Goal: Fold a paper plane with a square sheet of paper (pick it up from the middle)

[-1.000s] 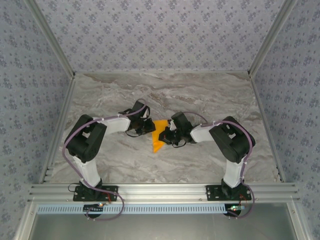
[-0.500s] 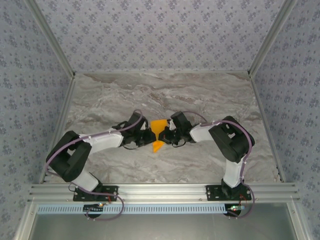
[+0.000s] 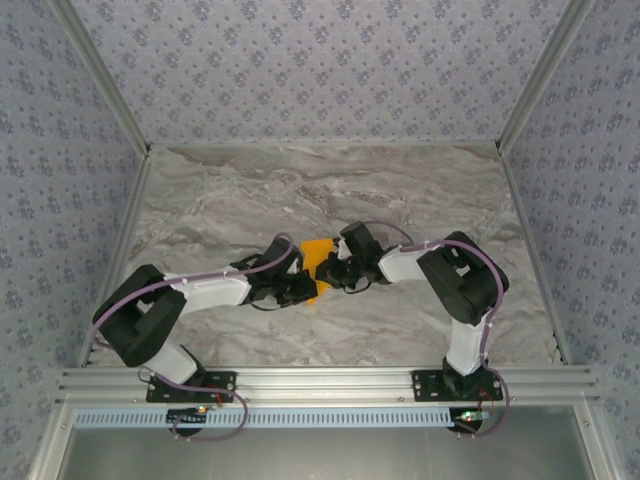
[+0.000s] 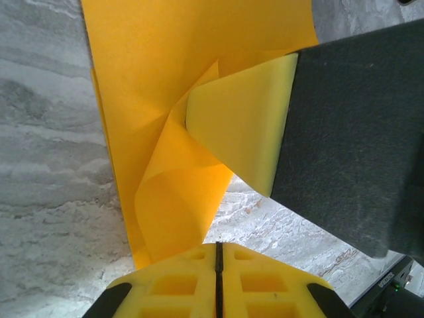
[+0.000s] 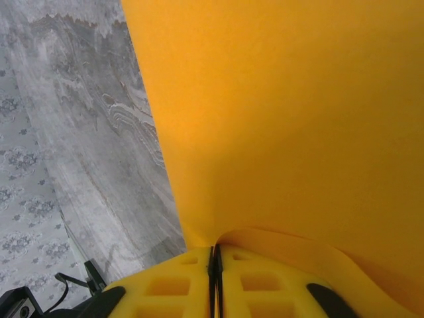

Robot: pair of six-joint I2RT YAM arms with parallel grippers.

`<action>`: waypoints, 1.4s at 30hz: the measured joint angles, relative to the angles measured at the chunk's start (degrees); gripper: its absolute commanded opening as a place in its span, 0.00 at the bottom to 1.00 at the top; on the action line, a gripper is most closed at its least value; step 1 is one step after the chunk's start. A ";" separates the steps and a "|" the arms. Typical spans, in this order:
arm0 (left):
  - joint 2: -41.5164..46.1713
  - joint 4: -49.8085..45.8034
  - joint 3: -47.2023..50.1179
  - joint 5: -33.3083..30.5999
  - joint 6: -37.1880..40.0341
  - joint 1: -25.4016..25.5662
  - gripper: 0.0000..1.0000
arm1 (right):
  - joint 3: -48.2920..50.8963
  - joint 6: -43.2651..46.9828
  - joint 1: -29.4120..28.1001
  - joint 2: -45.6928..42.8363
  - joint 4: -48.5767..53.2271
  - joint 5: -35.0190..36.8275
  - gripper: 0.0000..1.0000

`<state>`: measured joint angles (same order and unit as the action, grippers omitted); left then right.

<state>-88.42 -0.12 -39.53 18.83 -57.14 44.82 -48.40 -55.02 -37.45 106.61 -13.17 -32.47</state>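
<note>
A robotics lab test cell: two robot arms trailing cables are bolted to an aluminium rail at the edge of a marble-patterned table. Aluminium posts frame it, holding wallpaper-patterned panels on three sides.

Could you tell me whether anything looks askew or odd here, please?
Yes: the square sheet of paper buckles by the left fingers, one flap curling up loosely instead of lying in a flat, crisp fold.
</note>
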 measured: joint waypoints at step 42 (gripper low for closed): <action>-2.93 1.95 1.53 -0.26 -1.95 1.18 0.10 | -1.27 0.48 -0.11 0.00 0.76 -1.03 0.30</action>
<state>-91.35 1.83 -38.00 18.57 -59.09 46.00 -49.67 -54.54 -37.56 106.61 -12.40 -33.50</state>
